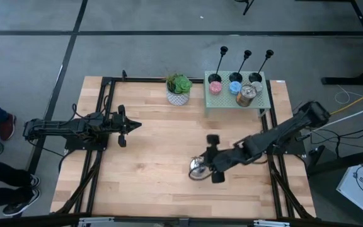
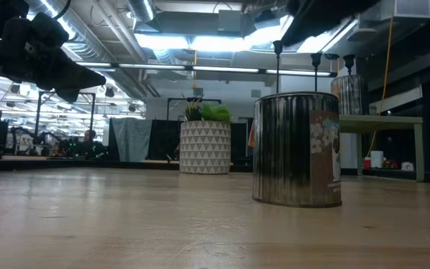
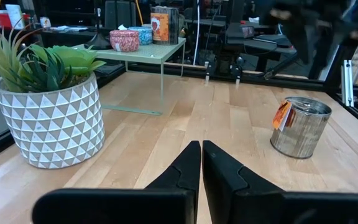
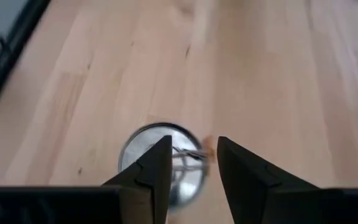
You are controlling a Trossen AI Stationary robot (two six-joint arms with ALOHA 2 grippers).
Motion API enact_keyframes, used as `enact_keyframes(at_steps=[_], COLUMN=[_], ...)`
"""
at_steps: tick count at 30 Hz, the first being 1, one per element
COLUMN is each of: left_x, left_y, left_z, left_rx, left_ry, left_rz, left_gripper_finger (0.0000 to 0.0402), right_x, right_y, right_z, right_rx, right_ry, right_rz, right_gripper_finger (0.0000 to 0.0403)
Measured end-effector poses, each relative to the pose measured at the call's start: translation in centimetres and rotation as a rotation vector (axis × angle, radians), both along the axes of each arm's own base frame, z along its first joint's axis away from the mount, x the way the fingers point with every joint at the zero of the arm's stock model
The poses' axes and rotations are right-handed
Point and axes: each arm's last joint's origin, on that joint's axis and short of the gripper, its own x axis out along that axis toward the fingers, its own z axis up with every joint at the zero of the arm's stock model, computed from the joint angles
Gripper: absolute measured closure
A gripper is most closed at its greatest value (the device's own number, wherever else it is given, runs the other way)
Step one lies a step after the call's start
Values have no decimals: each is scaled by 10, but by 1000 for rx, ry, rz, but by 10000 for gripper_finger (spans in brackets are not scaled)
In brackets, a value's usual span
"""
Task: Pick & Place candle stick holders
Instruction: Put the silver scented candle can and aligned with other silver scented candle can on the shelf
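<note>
1. The three candle stick holders (image 1: 244, 68) stand in a row along the far edge of a small green stand (image 1: 214, 104) at the far right of the bench (image 1: 156, 157). Their stems (image 2: 314, 71) rise upright, each topped by a small knob.
2. On the stand in front of the holders sit a pink candle (image 1: 215, 86) at the left and a blue candle (image 1: 235, 87) in the middle. A silver tin (image 1: 248, 93) stands at the right of these, on the same stand.
3. A potted plant (image 1: 179, 88) in a white patterned pot stands on the bench just left of the stand.
4. A second silver tin (image 1: 198, 168) stands upright on the bare bench, near the centre right, well apart from the stand.
5. The right gripper (image 1: 212, 157) hangs directly above this second tin. Its jaws are apart, with a visible gap between them, and grip nothing; in the right wrist view the tin top (image 4: 160, 158) shows beneath the right gripper (image 4: 191, 165).
6. The left gripper (image 1: 126, 126) waits over the left half of the bench, pointing right. Its jaws are pressed together and hold nothing, as the left wrist view shows (image 3: 201, 163).
</note>
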Motion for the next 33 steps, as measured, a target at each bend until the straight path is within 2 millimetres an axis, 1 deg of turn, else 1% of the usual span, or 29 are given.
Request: enact_keyframes(at_steps=[4,8,13,15,18,22,28,33], left_x=[0,0,0,0,0,0,0,0], left_y=[0,0,0,0,0,0,0,0], left_z=[0,0,0,0,0,0,0,0], left_rx=[0,0,0,0,0,0,0,0], left_ry=[0,0,0,0,0,0,0,1], left_rz=[0,0,0,0,0,0,0,0], left_gripper_finger=[389,390,393,393,394,392,389,391], right_x=[16,23,21,20,15,12,15,18], right_y=[12,19,25,27,29,31,34,32], right_z=[-24,-34,-36,-36,-38,-48,-64,-71], right_rx=[-19,70,229,252,248,260,218,214], right_ry=[8,24,79,91,126,203,249,268], right_rz=[27,86,70,68,53,5,5,-4], right_gripper_finger=[272,272,278,280,283,283,283,283])
